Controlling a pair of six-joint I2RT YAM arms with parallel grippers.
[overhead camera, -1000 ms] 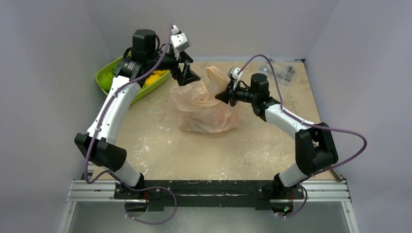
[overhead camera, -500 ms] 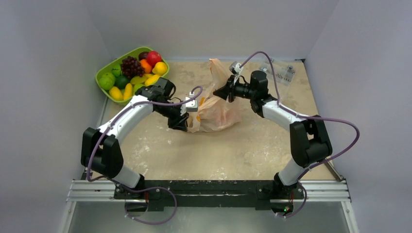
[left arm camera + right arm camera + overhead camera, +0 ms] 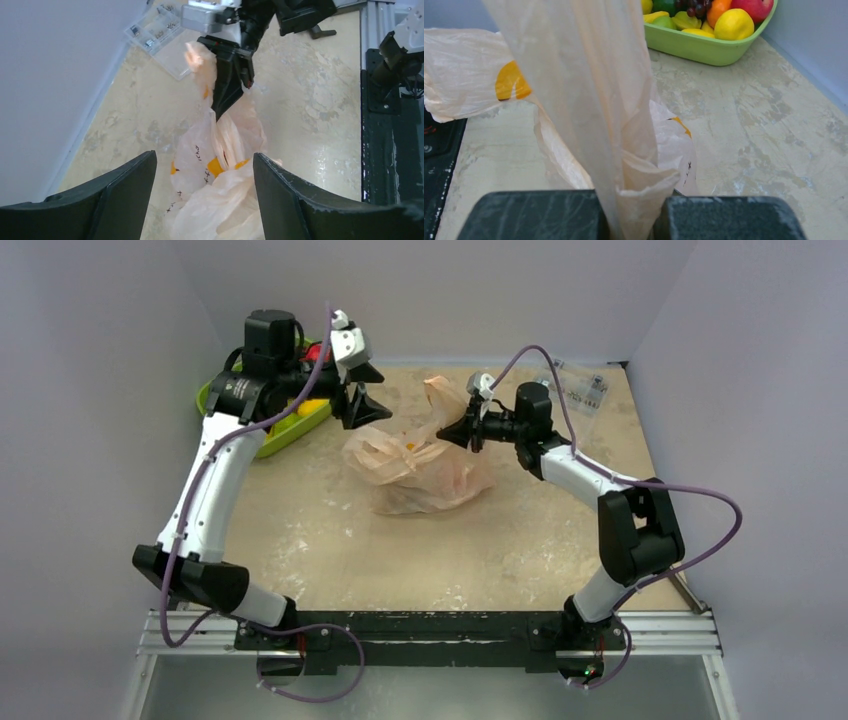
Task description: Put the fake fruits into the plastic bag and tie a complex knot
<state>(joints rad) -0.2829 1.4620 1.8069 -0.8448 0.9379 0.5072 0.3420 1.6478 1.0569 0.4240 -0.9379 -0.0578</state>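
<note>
The peach plastic bag (image 3: pixel 425 468) lies crumpled mid-table, its orange prints showing. My right gripper (image 3: pixel 452 431) is shut on a raised strip of the bag's top edge, which passes between its fingers in the right wrist view (image 3: pixel 631 199). My left gripper (image 3: pixel 372 392) is open and empty, raised above the table just left of the bag. In the left wrist view (image 3: pixel 204 159) the bag (image 3: pixel 220 200) lies below and between its jaws. The fake fruits (image 3: pixel 729 22), yellow, orange, red and green plus grapes, sit in the lime-green tray (image 3: pixel 704 50). No knot shows.
The left arm hides most of the tray (image 3: pixel 280 435) at the back left in the top view. A clear box of small parts (image 3: pixel 580 390) lies at the back right, also in the left wrist view (image 3: pixel 160 32). Grey walls enclose the table.
My left arm has lifted from low at the bag's left side back up beside the tray. The bag has spread wider to the left. My right gripper still holds the bag's top.
</note>
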